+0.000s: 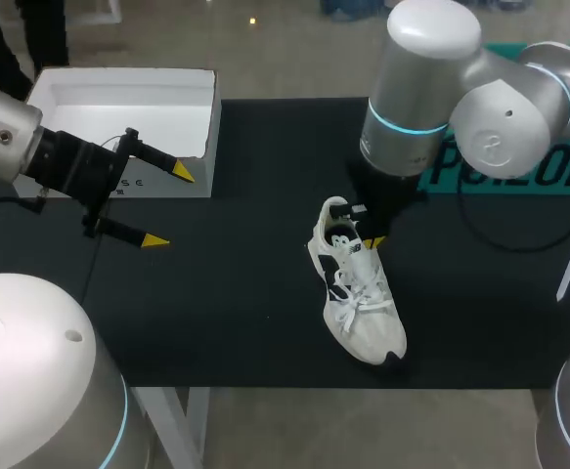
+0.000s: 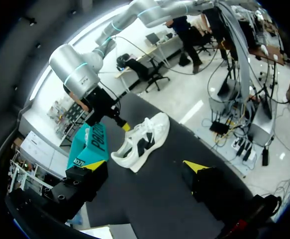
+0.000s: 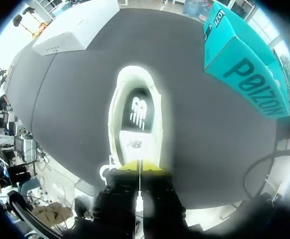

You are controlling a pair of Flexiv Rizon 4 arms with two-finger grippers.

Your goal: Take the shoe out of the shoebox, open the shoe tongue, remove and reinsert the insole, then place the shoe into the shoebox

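An open white cardboard shoebox (image 1: pixel 118 106) is seen at ten o'clock on the black surface (image 1: pixel 245 293); the white lace-up sneaker (image 1: pixel 358 293) lies outside it, towards four o'clock. Dark lettering is printed on a teal carton (image 3: pixel 239 64) at two o'clock. The right pincer (image 3: pixel 140 166) is pinched narrow on the sneaker's tongue (image 3: pixel 134 144); the left pincer (image 1: pixel 167 207) is spread wide beside the shoebox.

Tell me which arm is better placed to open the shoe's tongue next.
Right, most likely. The right gripper is at the shoe, its tips together just by the tongue. The left gripper hangs open beside the shoebox, well apart from the shoe.
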